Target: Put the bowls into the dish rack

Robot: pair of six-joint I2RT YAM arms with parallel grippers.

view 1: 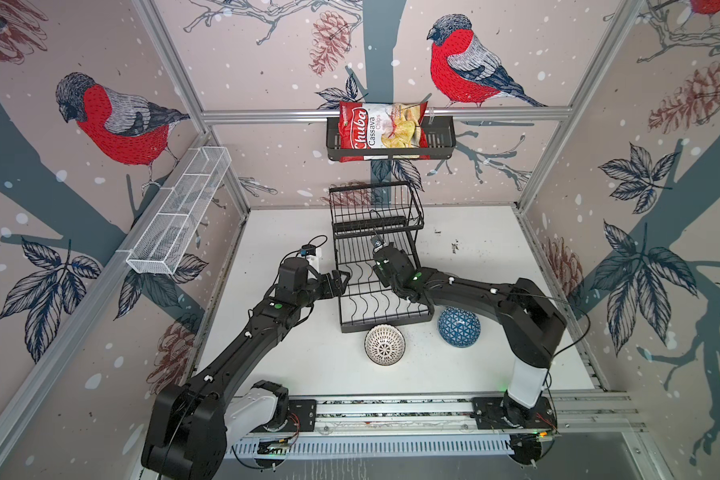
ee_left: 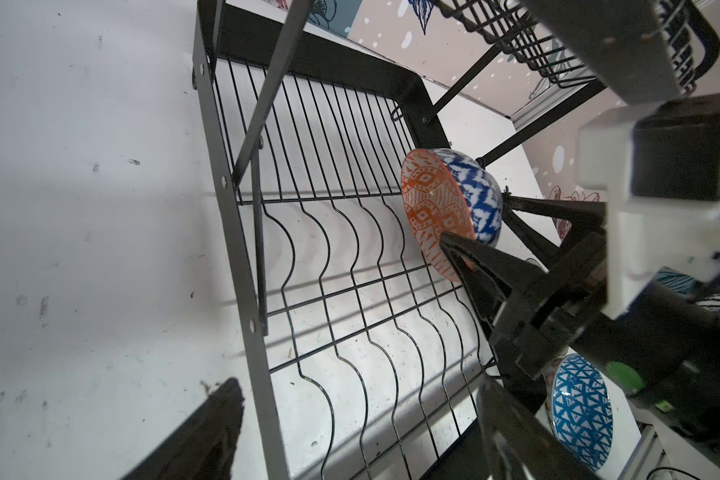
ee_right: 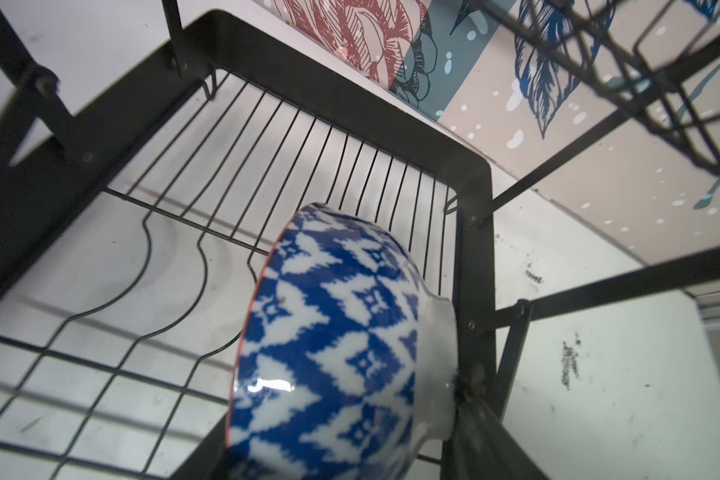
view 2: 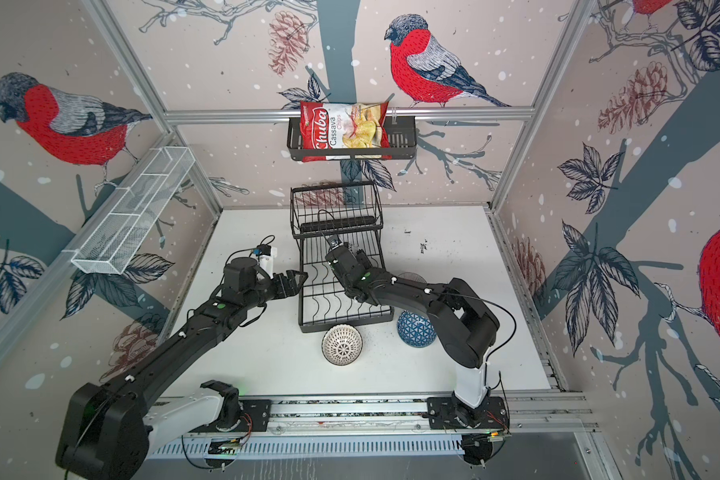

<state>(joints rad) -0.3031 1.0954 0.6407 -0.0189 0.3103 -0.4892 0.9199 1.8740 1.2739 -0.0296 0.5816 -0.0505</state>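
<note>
**Step in hand:** you are seating one bowl in the lower tier, as it appears.

1. **Right end effector (ee_left: 474,218).** It is stopped well open on the blue-and-white bowl (ee_right: 329,345). One finger sits inside the orange-patterned hollow and one behind. The bowl stands on edge.
2. **Directly beneath it: dish rack (view 1: 385,324).** The bowl is over the wavy lower tier, close against the side rail. You cannot tell whether the bowl touches the wires.
3. **Next move.** Lower the bowl until a wire trough takes the rim. Then release and draw back clear of the raised basket beyond.
4. **Across the rack: left end effector (view 1: 341,277).** Its jaws are wide and empty, just beside the opposite rail.
5. **Nearer, toward the arm bases.** The dotted white bowl (view 1: 384,344) and the blue-triangle bowl (view 1: 459,326) stand open side up on the desk (view 1: 304,365), not yet loaded.
</note>
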